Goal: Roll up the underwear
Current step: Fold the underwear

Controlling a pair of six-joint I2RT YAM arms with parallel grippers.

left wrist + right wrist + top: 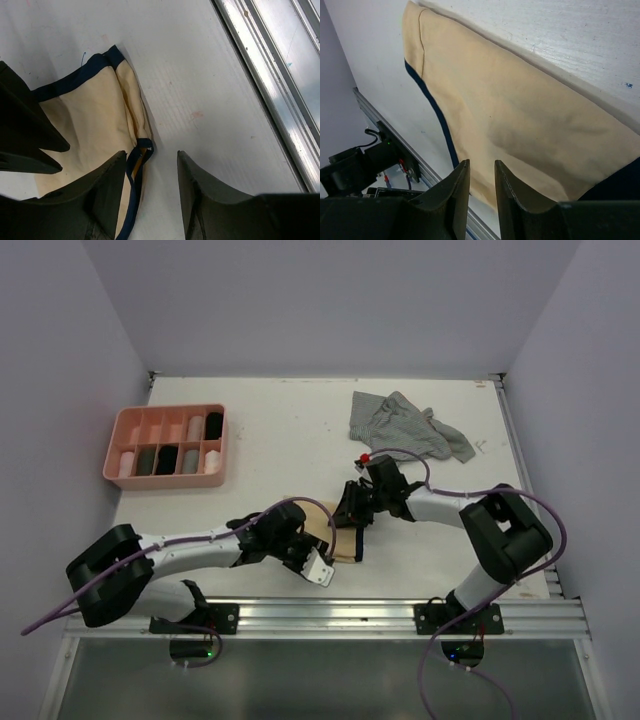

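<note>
Losing the loose edge looks like the main risk from here. The beige underwear (95,120) is thin and limp, and the left gripper (151,162) has only its dark-trimmed corner beside one finger. Its jaws stand apart with bare table (200,75) showing between them, clamped on nothing. If they close where they are, they may catch only the edging or miss the cloth, and the fold would drag crooked rather than turn over evenly. In the left wrist view the garment fills the left half of the frame, and its trimmed corner ends at the lower centre against the inner face of the left-hand finger. The other finger sits over bare table.

The right gripper (481,167) is the other worry. Its jaws are close together with a thin gap and beige cloth shows through it, but whether they pinch a fold or merely hover cannot be told. A pull from this side while the other holds nothing would likely slide the whole piece instead of rolling it. In that view the cloth spreads across the centre and right of the frame, above the fingertips.

From above, the garment lies at the lower centre of the frame, between the two grippers — well apart from the grey striped underwear (405,425) at the upper right and the pink tray (165,480) at the upper left.
</note>
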